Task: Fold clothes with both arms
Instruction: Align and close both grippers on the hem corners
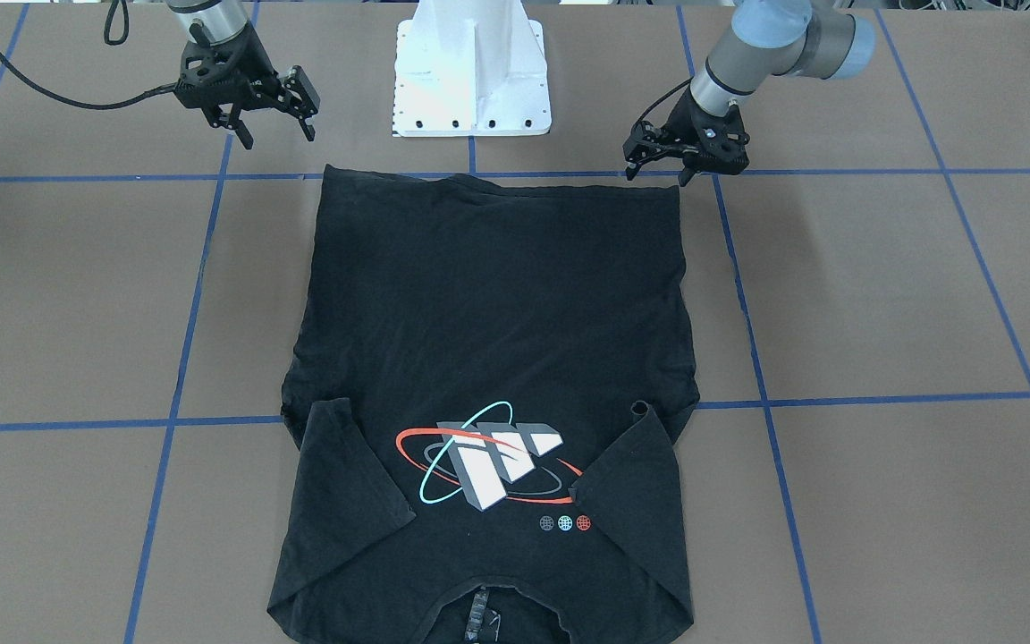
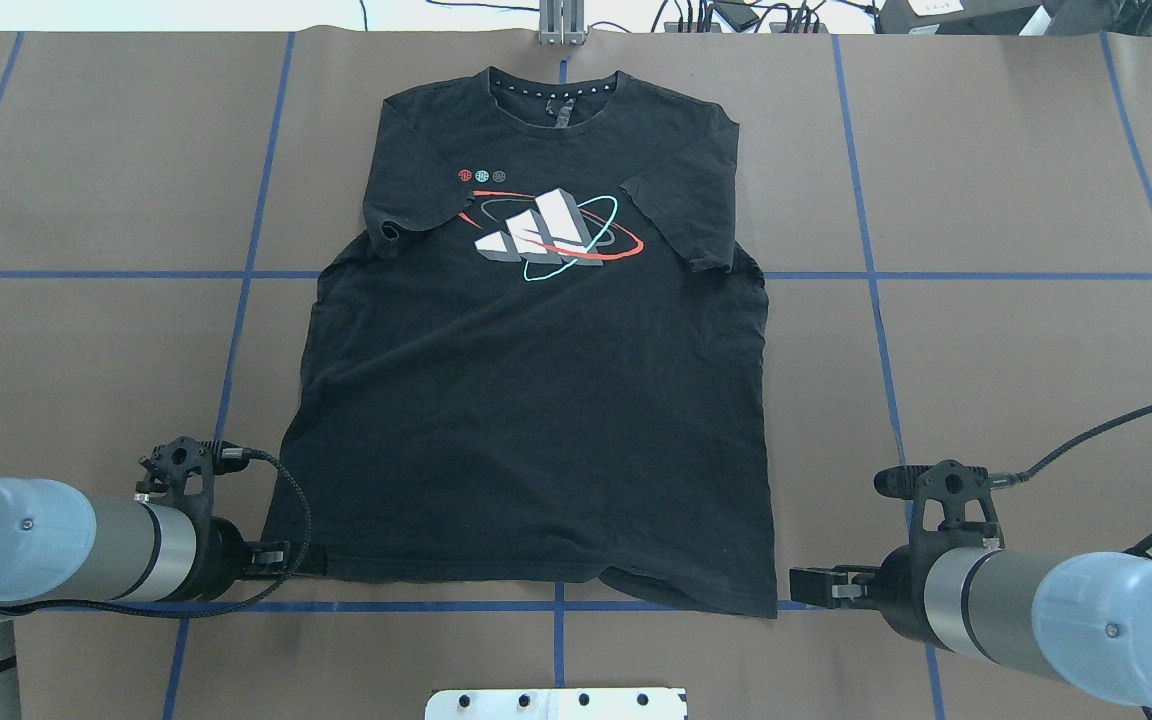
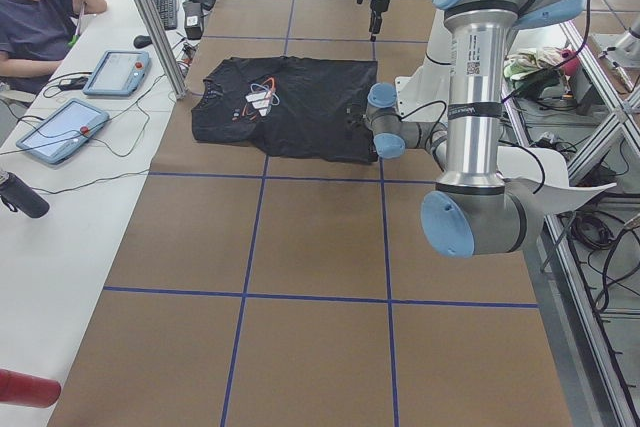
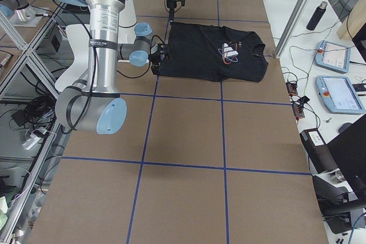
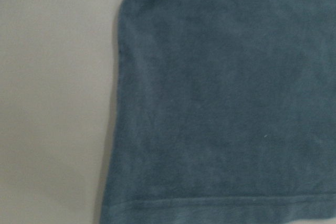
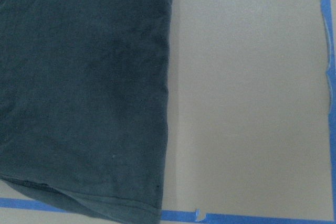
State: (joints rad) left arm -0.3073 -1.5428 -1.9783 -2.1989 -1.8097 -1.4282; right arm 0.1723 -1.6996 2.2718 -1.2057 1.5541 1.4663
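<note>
Matt black knit cloth T-shirt [image 2: 536,420] beside matt black plastic fingers [image 1: 243,134]; counter [image 2: 1016,380] under them matt brown paper; arms [image 2: 136,555] smooth grey metal.

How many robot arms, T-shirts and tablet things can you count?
Robot arms: 2, the left arm and the right arm
Black T-shirt: 1
Teach pendants: 2, one farther, one nearer
Total: 5

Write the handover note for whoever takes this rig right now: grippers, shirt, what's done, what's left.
Left gripper: open, low beside its hem corner.
Right gripper: open, off the other hem corner.
T-shirt: flat, graphic up, collar away from the robot.
Done: both sleeves lie folded inward.
Left: grasp the hem corners, fold the body, likely toward the collar.
</note>
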